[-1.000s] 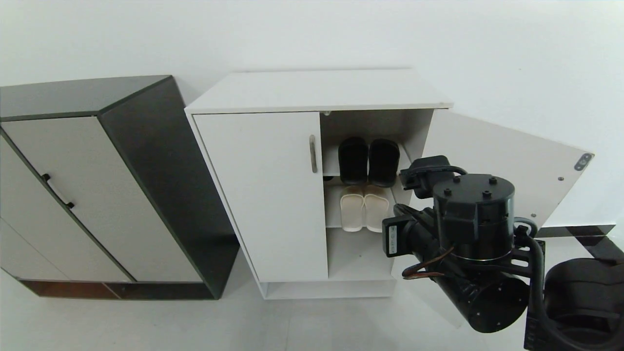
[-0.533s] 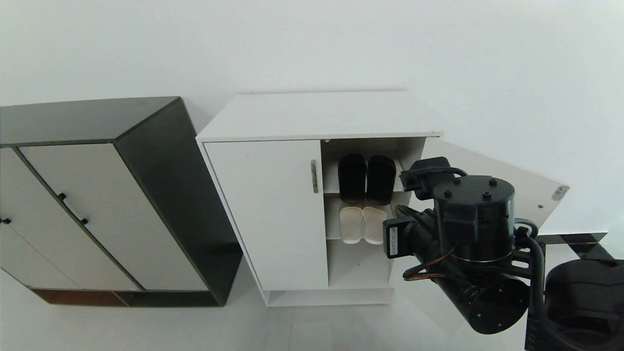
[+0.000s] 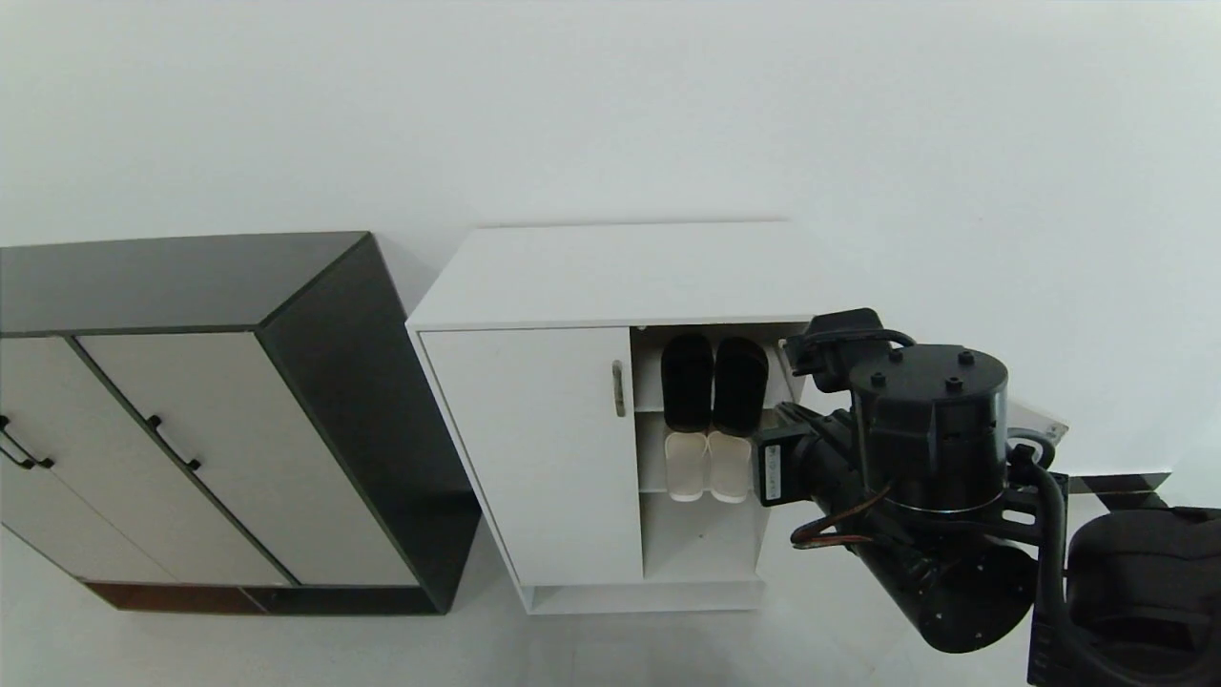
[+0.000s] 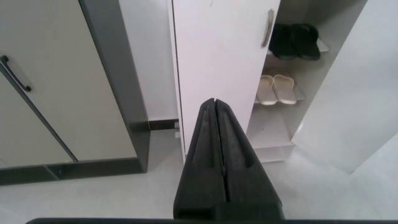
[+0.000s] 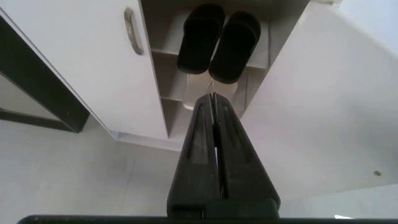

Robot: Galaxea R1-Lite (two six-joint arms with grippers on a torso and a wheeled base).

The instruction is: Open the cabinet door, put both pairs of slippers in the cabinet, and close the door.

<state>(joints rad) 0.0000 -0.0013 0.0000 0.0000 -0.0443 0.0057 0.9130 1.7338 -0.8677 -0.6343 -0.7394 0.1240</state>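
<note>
The white cabinet (image 3: 610, 277) stands on the floor (image 3: 286, 649) against the wall (image 3: 610, 114). Its left door (image 3: 534, 448) is shut, with a thin handle (image 3: 618, 388) near its inner edge. Its right door (image 5: 311, 124) is swung wide open.

The black slippers (image 3: 713, 382) lie side by side on the top shelf. They touch each other and stick out a little over the shelf's front edge. The white slippers (image 3: 706, 466) lie side by side on the shelf just under them, near its front edge. Both pairs are in the right half of the cabinet, next to the inner edge of the left door.

The right gripper (image 5: 213, 98) hangs in front of the open side and points at the slippers. Its two fingers are pressed tight together and it has hold of nothing. The left gripper (image 4: 214, 102) hangs lower, in front of the left door, away from it. Its fingers are pressed tight together too, with nothing between them.

A dark cabinet (image 3: 191, 286) with pale doors stands just beside the white one, on its left
</note>
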